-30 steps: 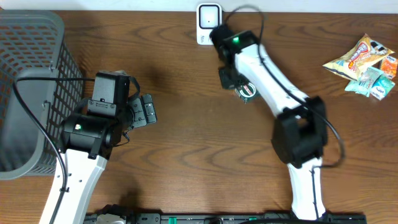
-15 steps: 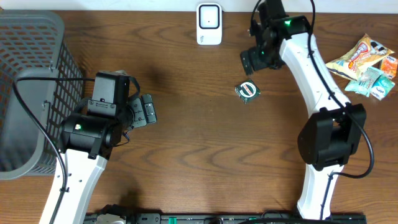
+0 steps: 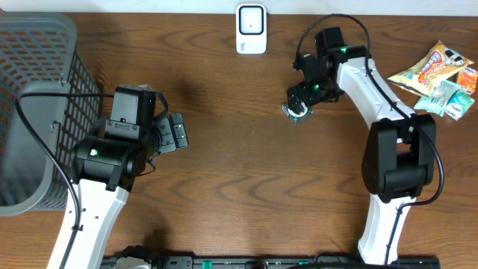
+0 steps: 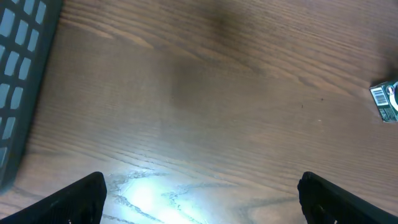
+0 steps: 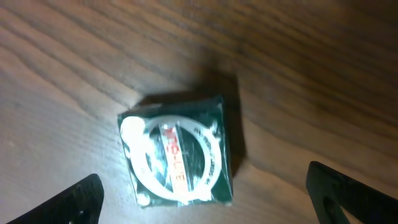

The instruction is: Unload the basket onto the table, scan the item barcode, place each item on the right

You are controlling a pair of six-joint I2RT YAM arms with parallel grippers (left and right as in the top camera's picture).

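Observation:
The item, a small dark green packet (image 3: 298, 110) with a white ring and red lettering, lies flat on the wooden table. My right gripper (image 3: 305, 96) hangs open directly over it, with the packet (image 5: 176, 152) lying between the two spread fingers and untouched. In the left wrist view the packet (image 4: 387, 99) shows at the far right edge, with a white striped label on its near side. My left gripper (image 3: 178, 133) stands open over bare wood at the left, far from the packet, and the left gripper (image 4: 202, 196) holds nothing. A white scanner (image 3: 251, 28) stands at the table's back edge.
A grey mesh basket (image 3: 37, 90) fills the left side of the table, close behind the left arm. Several snack packets (image 3: 437, 75) lie in a heap at the back right.
My right gripper was beside the packet, swung away to the back right, then came back over it, now open. The packet stayed in place. The left arm has not moved.

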